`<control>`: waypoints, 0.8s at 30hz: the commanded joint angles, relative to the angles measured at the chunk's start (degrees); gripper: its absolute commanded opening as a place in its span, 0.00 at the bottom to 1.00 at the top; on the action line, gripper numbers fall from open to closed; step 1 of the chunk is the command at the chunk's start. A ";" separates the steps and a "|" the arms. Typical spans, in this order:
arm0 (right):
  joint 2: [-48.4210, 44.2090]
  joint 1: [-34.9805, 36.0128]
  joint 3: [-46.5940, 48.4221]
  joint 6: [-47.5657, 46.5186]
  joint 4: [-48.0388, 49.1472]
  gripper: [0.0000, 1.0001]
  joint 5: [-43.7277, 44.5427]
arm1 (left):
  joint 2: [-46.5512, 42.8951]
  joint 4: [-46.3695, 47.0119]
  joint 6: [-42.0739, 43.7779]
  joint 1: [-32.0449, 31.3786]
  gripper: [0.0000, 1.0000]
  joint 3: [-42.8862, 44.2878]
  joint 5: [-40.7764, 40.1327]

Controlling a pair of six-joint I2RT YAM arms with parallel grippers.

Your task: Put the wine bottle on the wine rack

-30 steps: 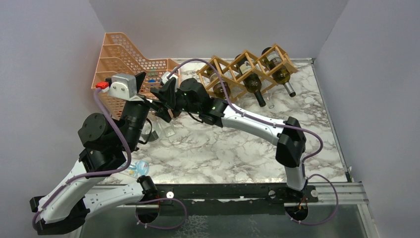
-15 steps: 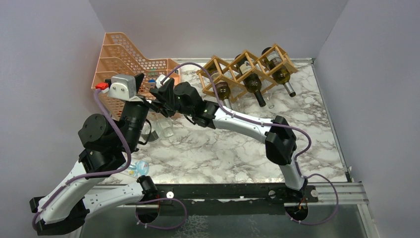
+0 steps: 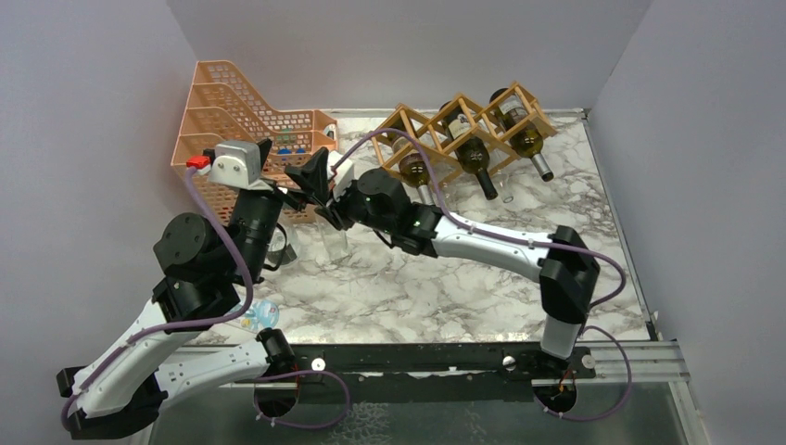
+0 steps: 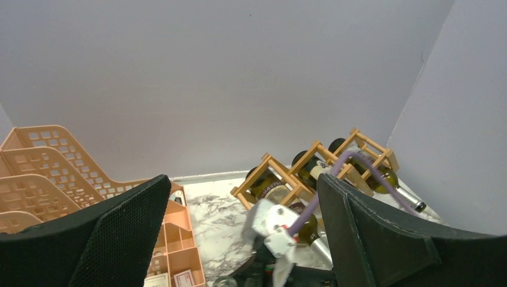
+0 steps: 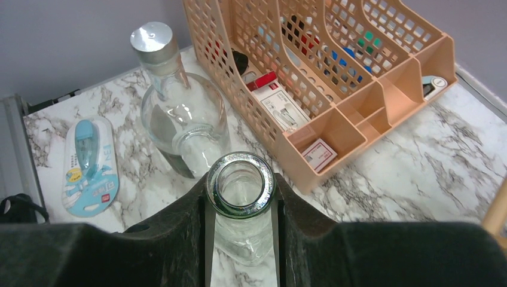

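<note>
The wine bottle [image 5: 242,239] is clear glass with an open mouth and stands upright on the marble table [image 3: 417,287]. My right gripper [image 5: 240,197] is shut on its neck, one black finger on each side. From above, that gripper [image 3: 320,190] sits over the bottle [image 3: 335,243], left of the wine rack [image 3: 463,130]. The wooden lattice rack [image 4: 311,167] stands at the back and holds three dark bottles [image 3: 477,158]. My left gripper [image 4: 242,239] is open and empty, raised and pointing toward the back wall.
An orange mesh file tray [image 3: 232,102] with small items stands at the back left, close to the held bottle. A second clear bottle with a silver cap [image 5: 179,113] stands beside the tray. A blue-and-white packet [image 5: 89,161] lies near the front edge.
</note>
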 commanded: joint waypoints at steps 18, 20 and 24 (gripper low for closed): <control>-40.06 0.40 -20.82 6.77 -9.56 0.03 16.43 | -1.66 3.66 -1.98 -0.13 0.99 -18.29 10.75; -42.79 0.41 -21.22 7.35 -12.69 0.03 17.56 | -2.02 4.54 -2.39 -0.16 0.99 -21.52 17.87; -47.46 0.38 -21.44 8.97 -18.41 0.03 19.03 | -2.63 7.59 -1.88 -0.13 0.99 -28.22 33.48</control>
